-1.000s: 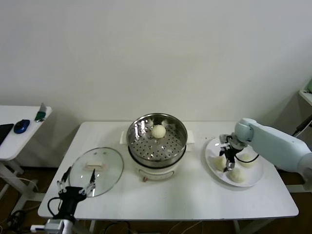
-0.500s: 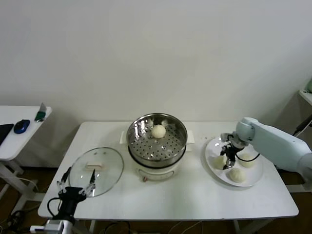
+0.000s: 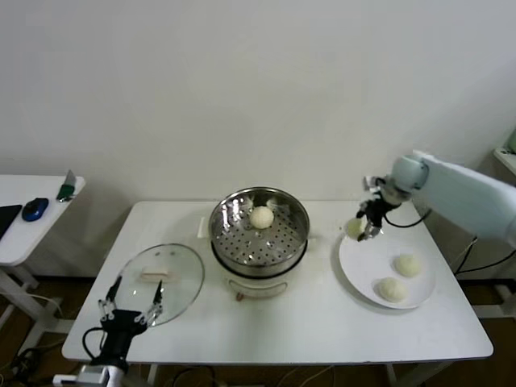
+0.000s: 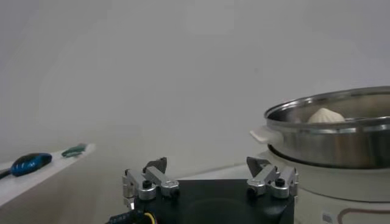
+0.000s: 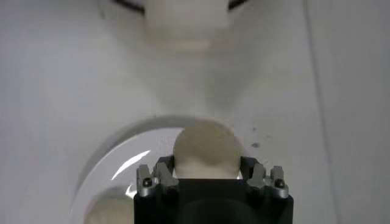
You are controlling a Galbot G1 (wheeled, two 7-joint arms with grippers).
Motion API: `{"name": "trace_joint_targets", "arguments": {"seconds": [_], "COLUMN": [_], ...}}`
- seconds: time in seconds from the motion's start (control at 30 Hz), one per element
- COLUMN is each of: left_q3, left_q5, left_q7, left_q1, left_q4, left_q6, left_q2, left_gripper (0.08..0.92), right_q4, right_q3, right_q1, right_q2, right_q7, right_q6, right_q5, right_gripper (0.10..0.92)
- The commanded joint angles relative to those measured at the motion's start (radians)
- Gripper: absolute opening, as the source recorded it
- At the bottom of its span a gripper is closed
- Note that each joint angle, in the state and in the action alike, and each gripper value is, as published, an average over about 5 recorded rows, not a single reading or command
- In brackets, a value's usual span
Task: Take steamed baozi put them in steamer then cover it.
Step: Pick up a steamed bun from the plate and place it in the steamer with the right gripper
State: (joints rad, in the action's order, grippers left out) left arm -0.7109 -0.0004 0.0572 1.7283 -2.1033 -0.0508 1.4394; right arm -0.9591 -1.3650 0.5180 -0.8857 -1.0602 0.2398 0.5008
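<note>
Your right gripper (image 3: 364, 228) is clamped on 1 baozi (image 3: 355, 227), lifted clear above the plate (image 3: 360, 278), where 2 more buns wait. 1 bun (image 3: 262, 217) already sits in the steamer (image 3: 260, 232). You're mid-transfer: next, carry it leftward over the rim and lower it onto bare tray. The left gripper (image 3: 129, 308) idles, spread wide, beside the glass lid (image 3: 158, 283)

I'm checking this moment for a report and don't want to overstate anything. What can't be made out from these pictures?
- Right gripper fingertips: right wrist view, hidden behind the held baozi.
- Plate: right wrist view, cut off by the frame edge and the gripper body.
- Steamer tray: left wrist view, hidden by its wall.
- Green object on the side table: head view, too small to identify.
</note>
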Motion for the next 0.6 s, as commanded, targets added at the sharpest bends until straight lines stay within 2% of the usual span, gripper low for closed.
{"name": "trace_joint_targets", "arguments": {"seconds": [0.03, 0.3, 0.6], "left_q3": [0.021, 0.03, 0.026], "left_q5": [0.007, 0.009, 0.008], "left_q7": [0.0, 0.0, 0.0], "left_q1": [0.012, 0.033, 0.048], "left_q4": [-0.015, -0.043, -0.054], "left_q6": [-0.001, -0.003, -0.012], "left_q2": [-0.001, -0.007, -0.013], "left_gripper": [0.823, 0.823, 0.823], "right_q4": [-0.056, -0.088, -0.044], "right_q3": [-0.207, -0.216, -0.211], "right_q1": [0.321, 0.355, 0.236], "right_q2": [-0.114, -0.32, -0.513], "right_q7": [0.014, 0.054, 0.112], "right_q6": [0.042, 0.093, 0.129], "right_q5": [0.321, 0.458, 0.47], "right_gripper": [0.689, 0.695, 0.696]}}
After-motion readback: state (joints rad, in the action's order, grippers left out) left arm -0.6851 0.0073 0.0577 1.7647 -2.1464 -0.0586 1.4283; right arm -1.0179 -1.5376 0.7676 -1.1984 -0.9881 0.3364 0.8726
